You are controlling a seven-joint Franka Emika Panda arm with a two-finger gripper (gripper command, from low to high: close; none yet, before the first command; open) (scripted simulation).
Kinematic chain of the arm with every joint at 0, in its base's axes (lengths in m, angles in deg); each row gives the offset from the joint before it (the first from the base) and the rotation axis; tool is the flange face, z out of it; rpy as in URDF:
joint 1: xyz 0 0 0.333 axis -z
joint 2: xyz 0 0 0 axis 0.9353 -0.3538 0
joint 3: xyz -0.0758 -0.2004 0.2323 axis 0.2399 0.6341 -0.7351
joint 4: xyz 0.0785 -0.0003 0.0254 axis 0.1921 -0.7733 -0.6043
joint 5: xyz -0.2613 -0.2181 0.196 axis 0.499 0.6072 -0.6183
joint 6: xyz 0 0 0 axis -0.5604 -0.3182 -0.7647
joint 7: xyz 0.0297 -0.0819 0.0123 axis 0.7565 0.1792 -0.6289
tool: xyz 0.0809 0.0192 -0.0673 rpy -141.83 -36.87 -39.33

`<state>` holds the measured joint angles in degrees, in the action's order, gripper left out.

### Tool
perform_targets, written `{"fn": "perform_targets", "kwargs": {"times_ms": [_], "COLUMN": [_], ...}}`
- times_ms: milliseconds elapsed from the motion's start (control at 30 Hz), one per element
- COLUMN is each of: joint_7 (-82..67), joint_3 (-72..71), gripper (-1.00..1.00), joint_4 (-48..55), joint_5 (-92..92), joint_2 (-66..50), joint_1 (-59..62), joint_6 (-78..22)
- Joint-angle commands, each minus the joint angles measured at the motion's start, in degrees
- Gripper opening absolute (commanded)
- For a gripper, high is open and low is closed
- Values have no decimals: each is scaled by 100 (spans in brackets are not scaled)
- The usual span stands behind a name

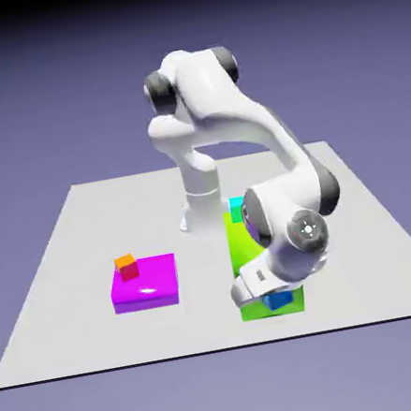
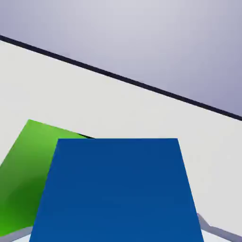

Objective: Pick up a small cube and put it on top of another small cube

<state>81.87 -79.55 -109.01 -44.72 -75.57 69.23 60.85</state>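
The small cube (image 1: 282, 299) has bright blue sides and is held in the air above the near end of a green block (image 1: 239, 241). My gripper (image 1: 274, 296) reaches down at it, and the hand and wrist hide most of it in the exterior view. In the hand view the small cube's blue face (image 2: 118, 189) fills the lower middle between my fingertips (image 2: 209, 229), which show only as grey slivers at the bottom corners. The gripper is shut on the small cube. A paler teal cube (image 1: 237, 208) sits at the far end of the green block.
A flat magenta block (image 1: 145, 283) lies toward the exterior view's left, with an orange-topped red cube (image 1: 126, 266) on its far left corner. The grey table (image 1: 69, 271) ends in a dark front edge (image 2: 118, 76) seen in the hand view.
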Motion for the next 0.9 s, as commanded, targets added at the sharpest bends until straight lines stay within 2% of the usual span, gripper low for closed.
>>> {"fn": "perform_targets", "kwargs": {"times_ms": [0,200,433,500,733,767,867], "joint_7": [-68,-476,32,306,244,244,265], "joint_3": [-3,-22,-163,-197,-176,-176,-183], "gripper": [-100,-100,-100,-100,-100,100,100], "joint_4": [-80,-560,-1538,-1665,-2887,-2887,-2472], "joint_5": [-61,-503,-766,-701,-748,-748,-732], "joint_2": [208,1454,2908,2926,3211,3211,3114], "joint_1": [-44,-311,-504,-475,-449,-449,-458], "joint_6": [-58,-404,-1486,-1685,-731,-731,-1055]}}
